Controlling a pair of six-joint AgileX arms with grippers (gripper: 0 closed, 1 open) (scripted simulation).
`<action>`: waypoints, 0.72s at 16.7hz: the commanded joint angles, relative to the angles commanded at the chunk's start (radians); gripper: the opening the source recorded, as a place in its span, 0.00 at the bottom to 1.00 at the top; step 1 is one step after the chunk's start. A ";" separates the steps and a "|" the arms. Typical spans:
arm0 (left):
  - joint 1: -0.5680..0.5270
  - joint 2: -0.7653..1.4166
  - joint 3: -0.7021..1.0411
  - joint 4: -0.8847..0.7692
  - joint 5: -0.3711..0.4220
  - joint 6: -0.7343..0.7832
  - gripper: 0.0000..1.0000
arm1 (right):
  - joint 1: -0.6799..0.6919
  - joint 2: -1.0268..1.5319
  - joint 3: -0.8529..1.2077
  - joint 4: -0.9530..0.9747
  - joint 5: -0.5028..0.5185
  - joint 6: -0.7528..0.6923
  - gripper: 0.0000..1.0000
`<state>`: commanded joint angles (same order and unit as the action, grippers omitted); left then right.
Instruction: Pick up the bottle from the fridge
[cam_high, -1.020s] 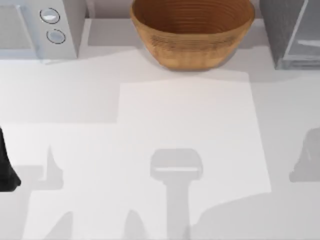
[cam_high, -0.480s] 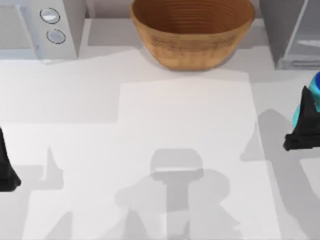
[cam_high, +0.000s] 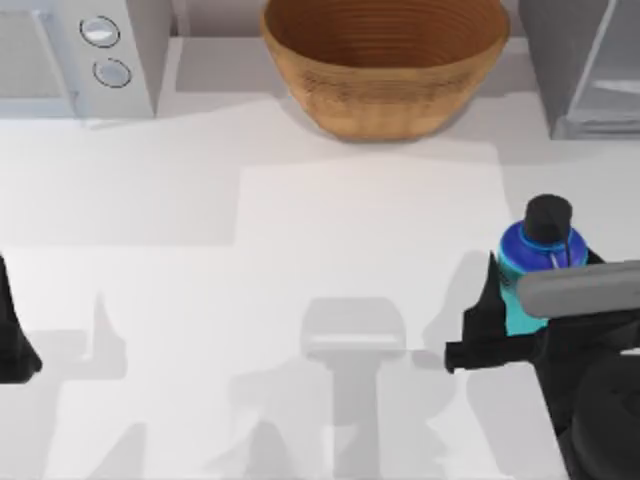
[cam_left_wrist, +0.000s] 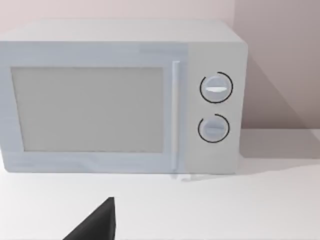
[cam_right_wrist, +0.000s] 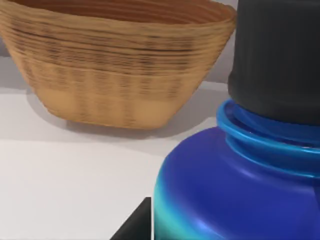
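The bottle (cam_high: 538, 262) is blue and translucent, with a black cap and a teal lower body. It stands upright in my right gripper (cam_high: 522, 312), which is shut on its lower body over the right part of the table, in front of the fridge (cam_high: 578, 70). The fridge is a dark grey cabinet at the back right corner. In the right wrist view the bottle (cam_right_wrist: 235, 190) looms close, with one dark fingertip (cam_right_wrist: 135, 227) beside it. My left gripper (cam_high: 12, 340) is parked at the table's left edge.
A large wooden bowl (cam_high: 385, 60) stands at the back centre, also seen in the right wrist view as the bowl (cam_right_wrist: 115, 65). A white box with two round knobs (cam_high: 85, 50) sits at the back left, facing the left wrist camera (cam_left_wrist: 120, 100).
My right arm has come in from the right edge, carrying the bottle leftward and toward the front. The left arm has not moved.
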<state>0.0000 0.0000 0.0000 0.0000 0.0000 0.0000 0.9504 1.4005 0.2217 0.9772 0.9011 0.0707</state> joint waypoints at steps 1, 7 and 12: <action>0.000 0.000 0.000 0.000 0.000 0.000 1.00 | 0.043 0.063 0.013 0.051 0.050 0.002 0.00; 0.000 0.000 0.000 0.000 0.000 0.000 1.00 | 0.289 0.364 0.121 0.352 0.349 -0.009 0.00; 0.000 0.000 0.000 0.000 0.000 0.000 1.00 | 0.384 0.472 0.171 0.459 0.456 -0.025 0.00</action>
<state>0.0000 0.0000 0.0000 0.0000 0.0000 0.0000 1.3348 1.8728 0.3928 1.4364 1.3569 0.0461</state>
